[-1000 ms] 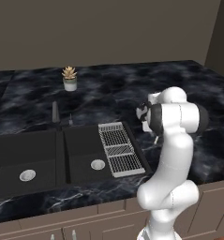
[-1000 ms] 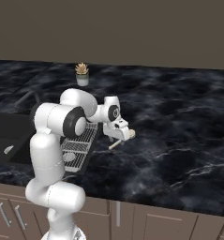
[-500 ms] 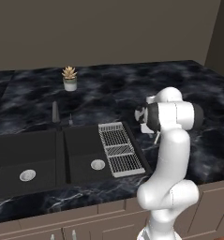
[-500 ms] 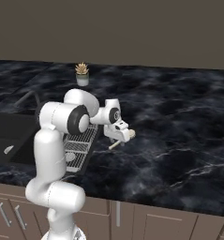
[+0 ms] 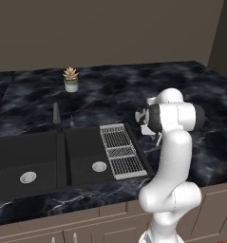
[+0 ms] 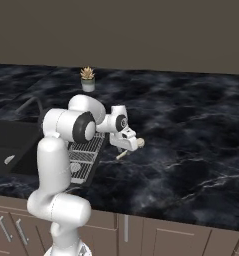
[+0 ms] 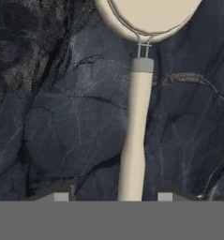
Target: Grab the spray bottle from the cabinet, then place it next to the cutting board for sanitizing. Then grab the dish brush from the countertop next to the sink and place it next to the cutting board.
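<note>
My tool (image 6: 127,145) hangs low over the glossy black marble bench (image 6: 191,130), just right of the dark recessed sink (image 5: 48,156) and its white slatted grid (image 5: 122,151). Looking along the hand, the cream-white dish brush (image 7: 138,122) lies on the bench, its stick handle running up between my two finger tips (image 7: 61,197) to the round pale head. The tips stand apart on either side of the handle; I cannot tell whether they press it. A small potted plant (image 5: 70,79) stands far back.
</note>
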